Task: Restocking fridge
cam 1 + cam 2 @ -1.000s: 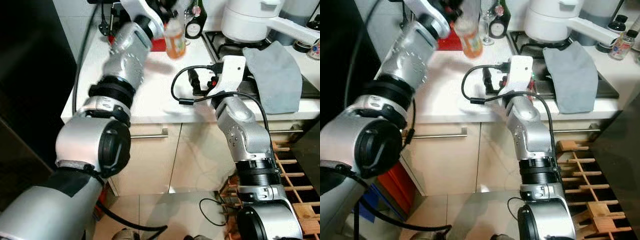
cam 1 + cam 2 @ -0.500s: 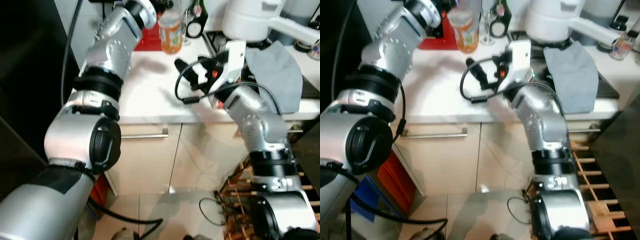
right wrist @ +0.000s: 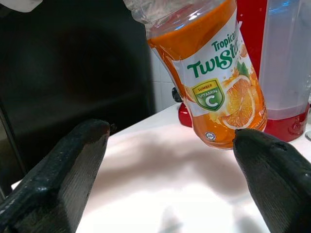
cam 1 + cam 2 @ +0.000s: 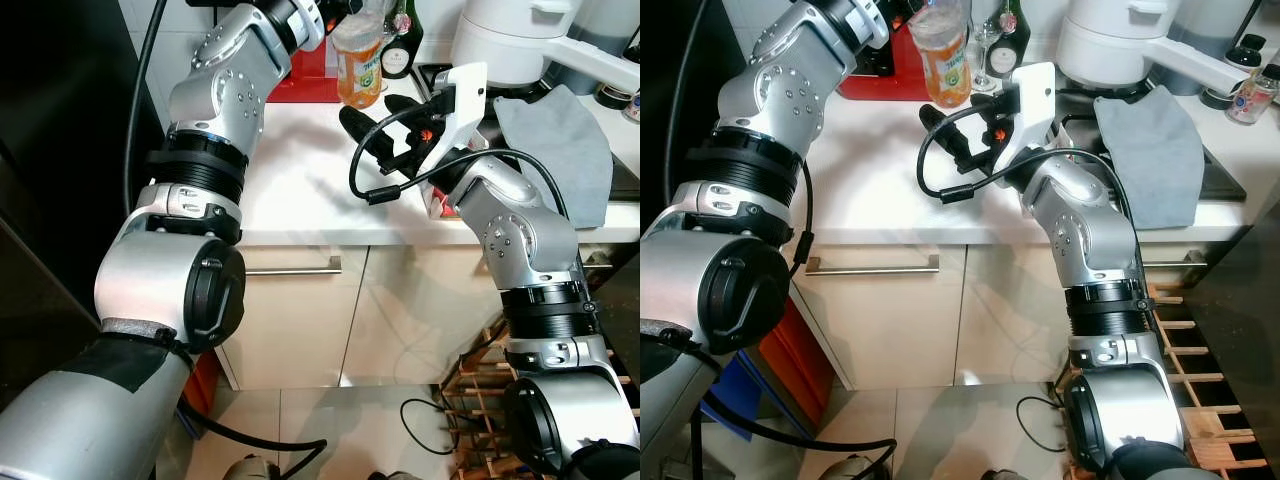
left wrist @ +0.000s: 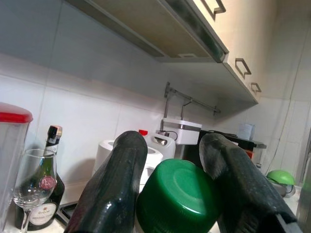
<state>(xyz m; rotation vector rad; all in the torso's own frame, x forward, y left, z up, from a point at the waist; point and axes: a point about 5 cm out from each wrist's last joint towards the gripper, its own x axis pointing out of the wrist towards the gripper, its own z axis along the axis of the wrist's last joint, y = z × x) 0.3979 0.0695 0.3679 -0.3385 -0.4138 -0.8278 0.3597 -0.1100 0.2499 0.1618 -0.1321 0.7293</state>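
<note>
Nearest: cabinet fronts and a drawer handle (image 4: 295,269) below the white surface (image 4: 300,170).

Above the surface edge: right gripper (image 4: 372,133) raised, jaws spread wide, black fingers (image 3: 73,160) well apart and aimed at the bottle; nothing between them.

Further back: orange juice bottle (image 4: 943,60) lifted clear of the surface, tilted, pinched at the neck just under its green cap (image 5: 179,199) by the left gripper (image 5: 170,194), jaws pressed against either side.

Behind: red-based container (image 4: 880,80), wine glass (image 5: 34,182), dark bottle (image 4: 1012,50), white appliance (image 4: 510,40), grey cloth (image 4: 560,150) over the hob.

Risks noted:
- Grip high on the neck, partly empty bottle hanging tilted; likely to swing or slip if moved sharply.
- Crowded rear row; wine glass just beside the bottle's path, prone to toppling on a sideways sweep.
- Loose black cable (image 4: 375,190) looped at the right wrist; possible snag on the bottle during a handover.
- Right jaws closing on the label mid-swing could knock the bottle from the left.
</note>
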